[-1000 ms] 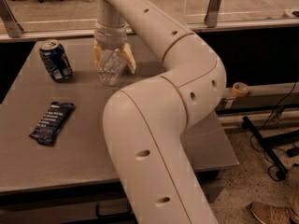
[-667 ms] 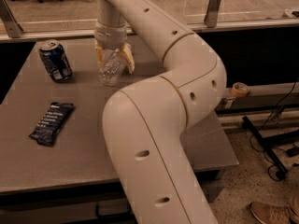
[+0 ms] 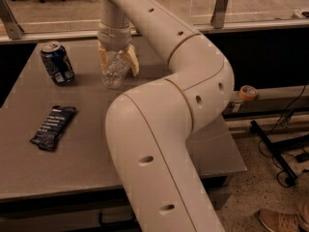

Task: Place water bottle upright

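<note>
The water bottle [image 3: 115, 72], clear and ribbed, lies on its side at the back of the grey table [image 3: 72, 173]. Its far end is hidden behind the gripper. My gripper [image 3: 117, 64] reaches straight down from above, and its yellowish fingers [image 3: 133, 62] close on the bottle's far part from both sides. My large cream arm [image 3: 159, 144] fills the middle of the view and hides the table's right half.
A blue soda can [image 3: 57, 63] stands upright left of the bottle. A dark snack packet [image 3: 53, 127] lies flat at the table's front left. A tape roll [image 3: 247, 92] sits on a rail at right. Cables and a stand base [image 3: 280, 149] lie on the floor.
</note>
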Motion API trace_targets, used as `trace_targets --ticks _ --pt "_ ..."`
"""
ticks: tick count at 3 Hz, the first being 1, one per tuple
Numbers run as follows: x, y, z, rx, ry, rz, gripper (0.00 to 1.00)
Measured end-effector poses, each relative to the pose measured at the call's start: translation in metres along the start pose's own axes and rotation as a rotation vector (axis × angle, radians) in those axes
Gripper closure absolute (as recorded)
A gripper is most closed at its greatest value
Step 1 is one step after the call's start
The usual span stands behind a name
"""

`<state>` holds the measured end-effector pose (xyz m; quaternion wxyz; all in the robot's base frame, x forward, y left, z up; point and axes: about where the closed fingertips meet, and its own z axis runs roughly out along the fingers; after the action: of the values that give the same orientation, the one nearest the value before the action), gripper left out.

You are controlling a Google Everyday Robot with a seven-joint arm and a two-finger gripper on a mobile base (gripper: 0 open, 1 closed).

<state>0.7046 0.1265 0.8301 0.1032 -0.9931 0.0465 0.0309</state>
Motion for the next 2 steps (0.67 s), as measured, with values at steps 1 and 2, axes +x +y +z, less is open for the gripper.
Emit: trace_targets --ticks 1,2 --pt "0.0000 0.0005 -0.0007 0.000 0.000 0.001 0.57" --pt "-0.0001 0.0008 -0.0017 -0.001 0.001 0.002 0.58"
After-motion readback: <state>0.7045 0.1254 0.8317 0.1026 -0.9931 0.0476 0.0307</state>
